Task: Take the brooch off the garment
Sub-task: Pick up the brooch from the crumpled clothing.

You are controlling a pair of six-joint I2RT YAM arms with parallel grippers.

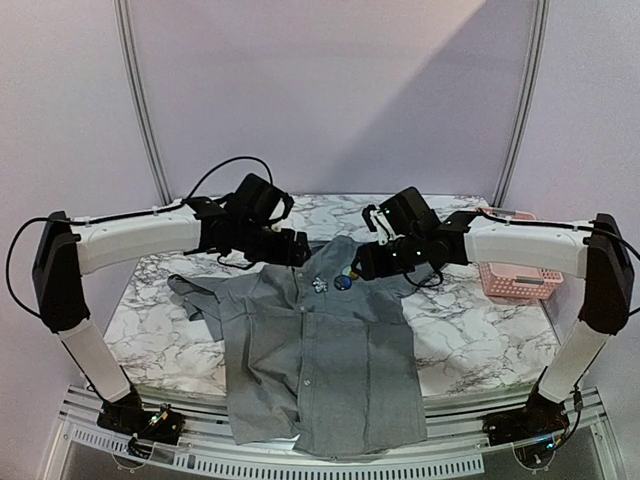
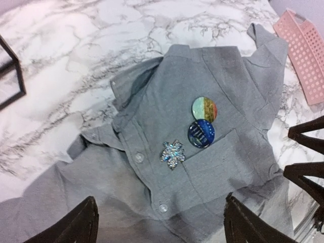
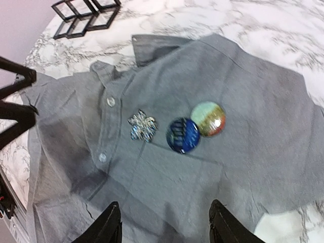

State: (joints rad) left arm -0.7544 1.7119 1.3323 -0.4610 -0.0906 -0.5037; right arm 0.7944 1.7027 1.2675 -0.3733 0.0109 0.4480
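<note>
Inspection record. The garment [image 1: 320, 370], a grey collared shirt, lay front-up on the marble counter [image 1: 470, 330] with its buttoned front closed and its hem hanging over the near edge. The brooch [image 2: 173, 153], a small silvery star-shaped piece, sat on the garment's chest, just beside the button strip and below the collar. Two round badges sat on the same chest panel, next to the brooch on the side away from the buttons: a blue badge [image 2: 201, 133], and a green-and-orange badge [image 2: 204, 108] touching or slightly overlapping it on the collar side.

The left pincer [image 2: 162, 225] hung above the garment's collar area with its fingers spread wide and nothing between them. The right pincer [image 3: 164, 228] hung above the garment's chest, likewise parted and empty. Neither touched the fabric.

A pink basket [image 1: 515, 275] stood on the counter clear of the garment's sleeve on the right arm's side. Black open frames [image 3: 86, 15] lay beyond the garment's collar.
</note>
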